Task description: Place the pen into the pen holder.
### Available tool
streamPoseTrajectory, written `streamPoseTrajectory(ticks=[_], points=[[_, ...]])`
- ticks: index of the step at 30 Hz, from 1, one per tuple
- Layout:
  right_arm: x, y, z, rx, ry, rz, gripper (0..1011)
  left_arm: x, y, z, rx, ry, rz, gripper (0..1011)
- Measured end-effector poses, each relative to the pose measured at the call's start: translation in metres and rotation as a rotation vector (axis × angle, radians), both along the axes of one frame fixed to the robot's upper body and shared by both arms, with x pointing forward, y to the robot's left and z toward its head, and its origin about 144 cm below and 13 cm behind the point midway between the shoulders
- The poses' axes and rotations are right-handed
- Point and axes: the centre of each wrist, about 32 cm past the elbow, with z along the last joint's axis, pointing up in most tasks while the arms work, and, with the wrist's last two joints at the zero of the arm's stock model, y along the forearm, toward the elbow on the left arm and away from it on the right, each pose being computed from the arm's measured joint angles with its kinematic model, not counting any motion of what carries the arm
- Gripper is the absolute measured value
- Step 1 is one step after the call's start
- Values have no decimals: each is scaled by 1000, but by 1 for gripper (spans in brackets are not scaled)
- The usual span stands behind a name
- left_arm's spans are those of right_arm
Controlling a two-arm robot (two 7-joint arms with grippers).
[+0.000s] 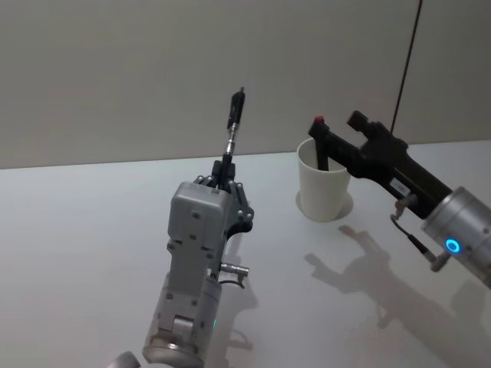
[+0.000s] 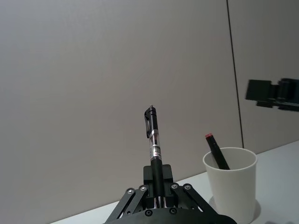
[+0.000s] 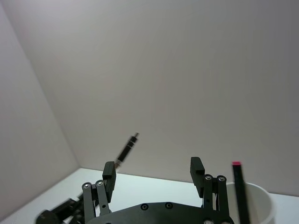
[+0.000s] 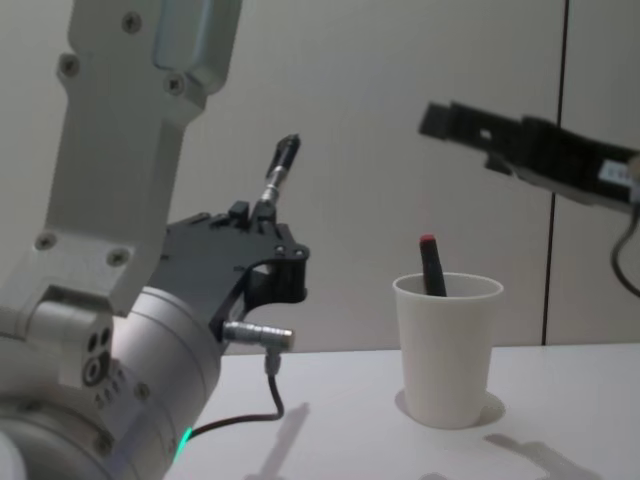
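**Watching for a toppled holder and a crowded rim**

Head view: my left gripper (image 1: 223,178) is pinching the black pen with a clear mid-barrel and clip (image 1: 233,126) by its lower end. The pen is held in the air, pointing up and away, well apart from the plain white tapered paper cup pen holder (image 1: 323,192) on the matte white table (image 1: 84,253). My right gripper (image 1: 341,132) hangs spread and empty well above the rim and off to the right, while a black stick with a red cap (image 1: 320,142) leans inside. I judge the two arms could clash there.

Left wrist view: the smooth, round plastic barrel sits in a narrow pinch. Turning it over to point down could let it slip or swing.

Right wrist view: the spread fingers (image 3: 196,169) flank open air, with the red-capped stick just outside one of them.

Chest view: the holder looks like thin, light paper with a rolled rim. A sideways nudge from the pen tip would likely topple it.
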Motion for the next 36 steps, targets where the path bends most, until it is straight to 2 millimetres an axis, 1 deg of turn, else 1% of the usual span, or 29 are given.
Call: streamPoseTrajectory(ticks=[11,20,28,36], points=[[11,12,14,140,22,137,1001,5,9,3,-19,-14,-140,116],[13,13,15,147,31,151,1001,10,14,6,-30,-28,-266,116],[9,2,10,79,47,105,1001,13,16,8,-35,-37,-325,116],[1,-22,1,7,78,45,1001,15,17,9,-38,-42,-359,116]])
